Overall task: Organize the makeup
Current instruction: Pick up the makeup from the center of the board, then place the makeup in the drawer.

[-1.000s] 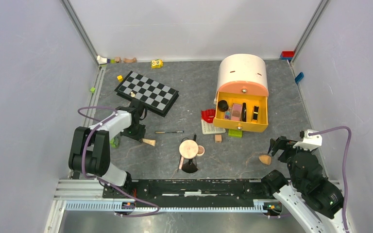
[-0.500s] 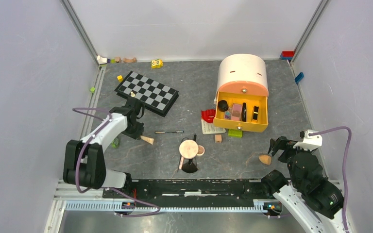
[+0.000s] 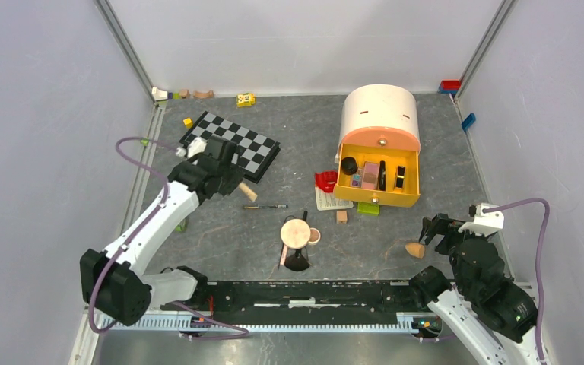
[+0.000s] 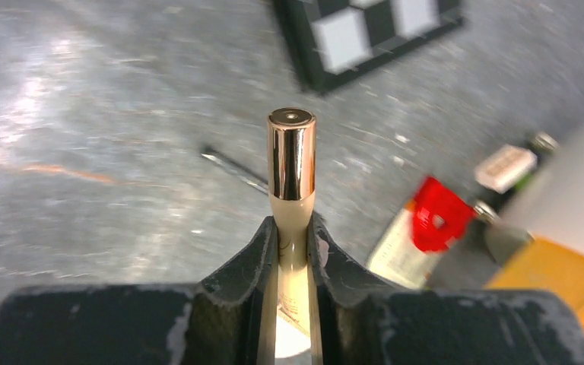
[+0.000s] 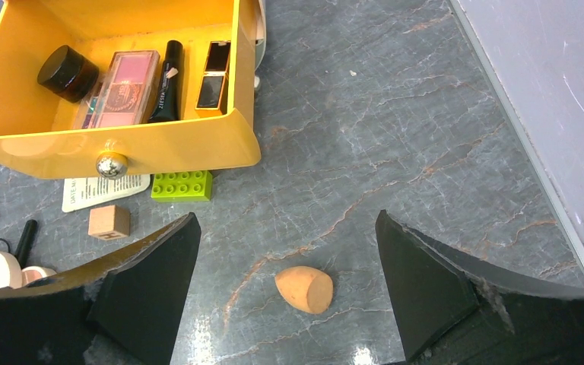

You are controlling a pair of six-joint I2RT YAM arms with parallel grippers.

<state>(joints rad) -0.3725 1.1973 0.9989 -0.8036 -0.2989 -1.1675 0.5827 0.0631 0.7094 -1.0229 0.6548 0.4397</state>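
Note:
My left gripper [image 4: 293,226] is shut on a cream-pink makeup stick [image 4: 291,156] with a shiny rose-gold cap, held off the table beside the chessboard; in the top view the stick [image 3: 248,192] juts from the gripper [image 3: 235,185]. My right gripper [image 5: 287,217] stands open above an orange teardrop sponge [image 5: 305,289], which lies on the table between the fingers without touching them [image 3: 414,249]. The open yellow drawer [image 5: 122,144] holds a black jar [image 5: 68,73], a pink palette [image 5: 124,87], a black tube [image 5: 168,80] and a black-gold tube [image 5: 214,77]. A thin brush [image 3: 265,206], a round peach compact [image 3: 296,232] and a black brush [image 3: 297,260] lie mid-table.
A chessboard [image 3: 232,144] lies at the back left. The white domed cabinet [image 3: 380,110] stands behind the drawer. A red curved piece [image 3: 325,181], a printed card [image 3: 327,200], a green block [image 3: 368,208] and a wooden block [image 3: 341,217] lie by the drawer's front.
My left arm has stretched out and risen, carrying the stick from the table up and to the right, toward the chessboard's near corner. The right arm has not moved.

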